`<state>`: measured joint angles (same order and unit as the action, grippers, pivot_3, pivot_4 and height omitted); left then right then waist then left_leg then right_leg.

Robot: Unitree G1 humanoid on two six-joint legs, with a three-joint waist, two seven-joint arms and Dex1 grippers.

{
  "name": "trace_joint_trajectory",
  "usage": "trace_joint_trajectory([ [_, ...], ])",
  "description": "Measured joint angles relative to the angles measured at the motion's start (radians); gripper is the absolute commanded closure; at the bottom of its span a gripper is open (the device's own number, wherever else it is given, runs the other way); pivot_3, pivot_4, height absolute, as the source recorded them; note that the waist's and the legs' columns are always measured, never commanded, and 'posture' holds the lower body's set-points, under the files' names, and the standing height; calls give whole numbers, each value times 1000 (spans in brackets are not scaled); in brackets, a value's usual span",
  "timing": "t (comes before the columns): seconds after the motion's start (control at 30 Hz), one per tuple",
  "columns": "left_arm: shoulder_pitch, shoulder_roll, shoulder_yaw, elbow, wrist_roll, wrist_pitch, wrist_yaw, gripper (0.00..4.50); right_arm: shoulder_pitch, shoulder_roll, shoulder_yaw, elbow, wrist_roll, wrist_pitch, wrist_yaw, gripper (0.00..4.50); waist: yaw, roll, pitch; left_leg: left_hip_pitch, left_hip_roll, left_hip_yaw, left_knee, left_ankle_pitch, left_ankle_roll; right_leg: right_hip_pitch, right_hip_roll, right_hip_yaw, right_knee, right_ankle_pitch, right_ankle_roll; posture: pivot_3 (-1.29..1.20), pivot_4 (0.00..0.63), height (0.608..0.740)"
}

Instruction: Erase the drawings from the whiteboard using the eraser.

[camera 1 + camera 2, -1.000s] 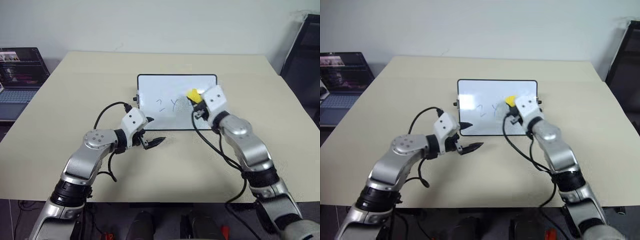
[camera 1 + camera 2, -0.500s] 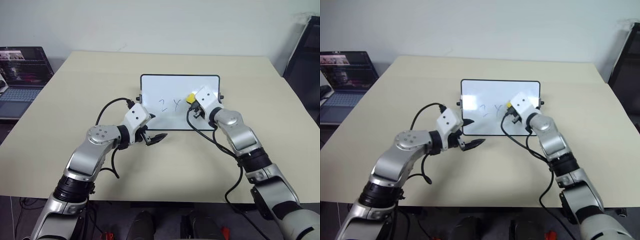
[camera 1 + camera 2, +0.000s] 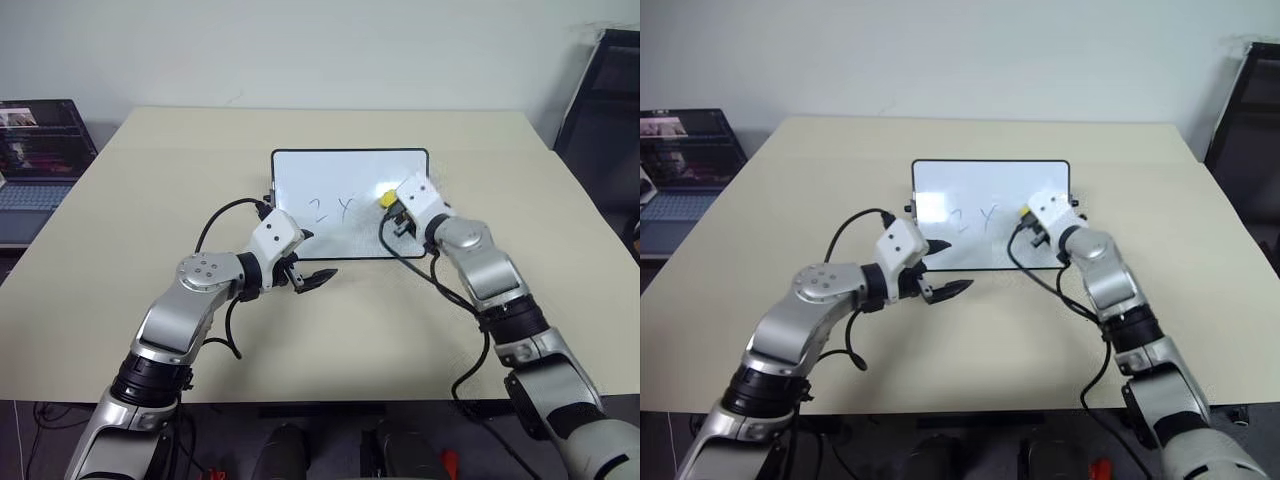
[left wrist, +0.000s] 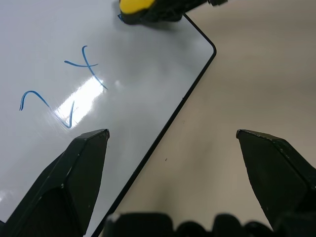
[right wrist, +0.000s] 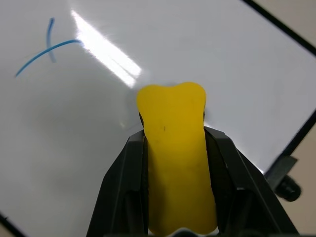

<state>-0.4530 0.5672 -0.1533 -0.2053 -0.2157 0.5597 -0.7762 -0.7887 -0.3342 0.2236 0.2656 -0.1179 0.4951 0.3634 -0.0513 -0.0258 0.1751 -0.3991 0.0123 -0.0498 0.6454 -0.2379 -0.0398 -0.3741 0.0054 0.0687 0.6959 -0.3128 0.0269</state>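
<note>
The whiteboard [image 3: 310, 170] stands upright in the middle of the table. Two thin blue drawings [image 3: 330, 208], like a "2" and a "Y", sit in a row on it and show close up as drawings [image 4: 64, 84]. To their right my right gripper [image 3: 391, 203] is shut on the yellow eraser [image 5: 175, 148], whose front end rests on the white surface. The eraser [image 3: 386, 197] stands apart from the "Y". My left gripper [image 3: 312, 280] hovers open at the board's lower edge, one finger [image 4: 74, 182] in front of the board and the other over the table.
The beige table [image 3: 350, 340] spreads wide around the board. An open laptop [image 3: 40, 140] stands off the table's left side. A black chair [image 3: 600, 100] is at the far right. Black cables loop from both wrists.
My right gripper has moved the eraser a little way down the board. The left arm has kept still. The camera has shifted a little.
</note>
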Motion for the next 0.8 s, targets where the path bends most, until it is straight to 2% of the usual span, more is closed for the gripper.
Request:
trace_joint_trajectory([
  [0.23, 0, -4, -7, 0, 0, -1, -1, 0, -9, 16, -1, 33, -10, -30, 11, 3303, -6, 0, 0, 0, 0, 0, 0, 0, 0, 0, 0, 0, 0, 0, 0, 0, 150, 740],
  [0.47, 2, -4, -7, 2, 0, -8, -2, 0, 55, -51, 68, -53, -26, -1, 144, 3303, -7, 0, 0, 1, 0, 0, 0, 0, 0, 0, 0, 0, 1, 0, 0, 0, 150, 740],
  [0.8, 3, -4, -11, 4, 0, -22, -19, 0, -14, 8, 35, 33, -65, -72, 14, 3304, -6, 0, 0, 0, 0, 0, 0, 0, 0, 0, 0, 0, 0, 0, 0, 0, 150, 740],
])
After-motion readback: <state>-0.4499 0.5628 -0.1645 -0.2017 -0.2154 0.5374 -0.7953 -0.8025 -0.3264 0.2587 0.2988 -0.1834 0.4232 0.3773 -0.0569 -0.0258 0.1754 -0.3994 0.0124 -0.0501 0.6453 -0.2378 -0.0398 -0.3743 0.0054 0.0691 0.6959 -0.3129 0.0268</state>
